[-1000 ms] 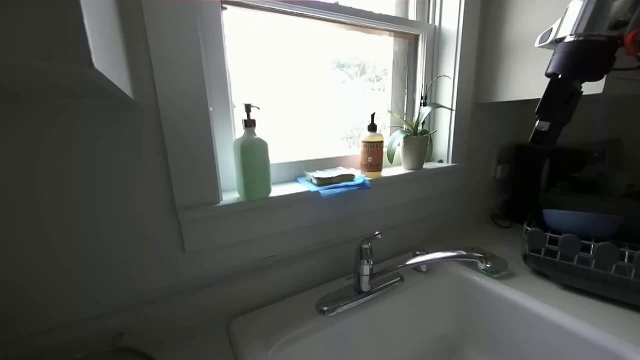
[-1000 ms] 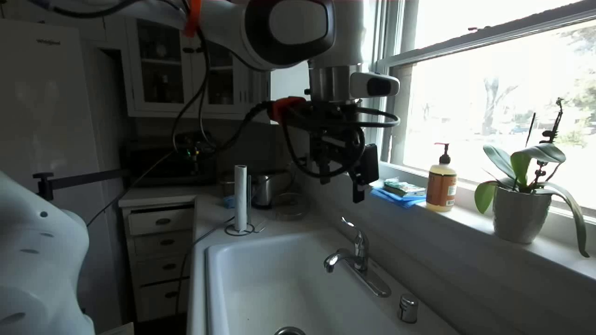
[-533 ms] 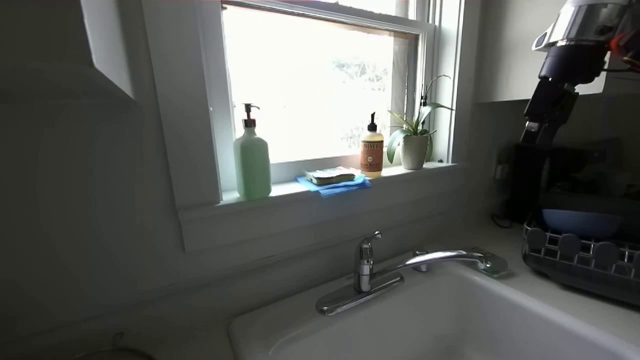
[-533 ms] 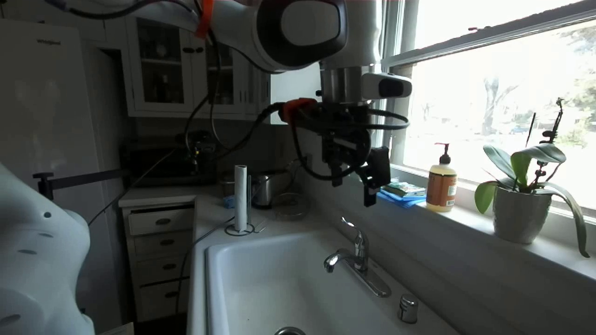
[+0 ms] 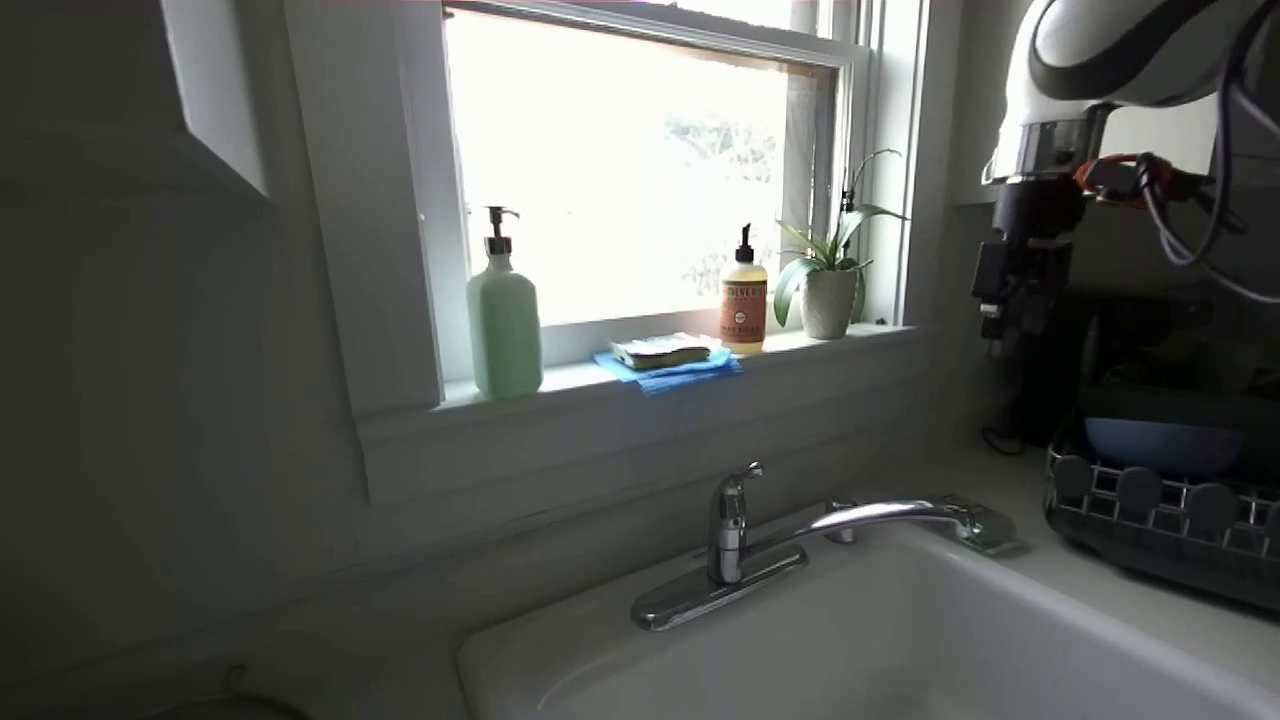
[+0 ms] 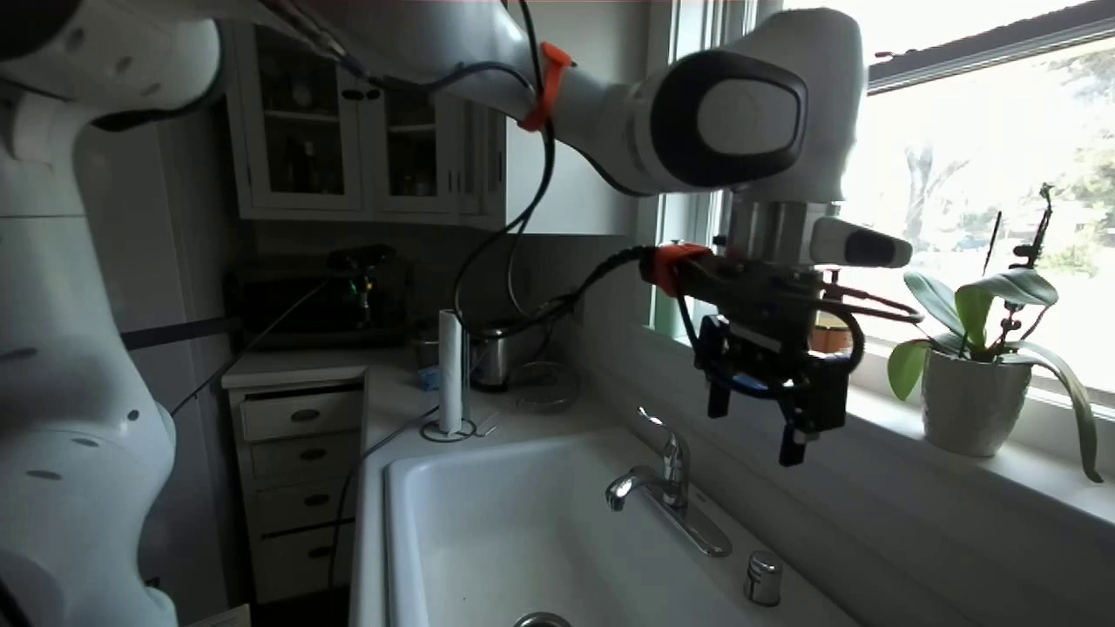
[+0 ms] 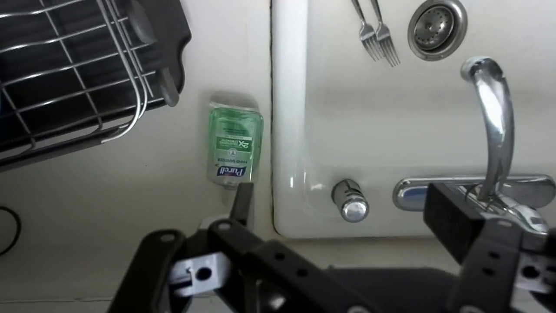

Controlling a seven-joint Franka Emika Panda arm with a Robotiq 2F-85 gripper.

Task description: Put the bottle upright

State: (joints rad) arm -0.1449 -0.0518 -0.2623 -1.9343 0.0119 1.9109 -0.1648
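Claw (image 6: 755,433) has shifted toward the plant (image 6: 974,405), spread wide and empty; green bottle (image 7: 234,145) lies flat on the bench (image 7: 147,187) beside the sink (image 7: 290,121), and we judge it lightish, slick, slightly squeezable, best gripped across mid-body.

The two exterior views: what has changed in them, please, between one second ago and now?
The gripper has come lower in both exterior views; in an exterior view it has also gone rightward and now partly hides the orange-labelled bottle. Nothing was taken hold of or let go: its jaws stand open. The sanitizer bottle still lies on the counter, and the green pump bottle, potted plant and faucet stayed put.
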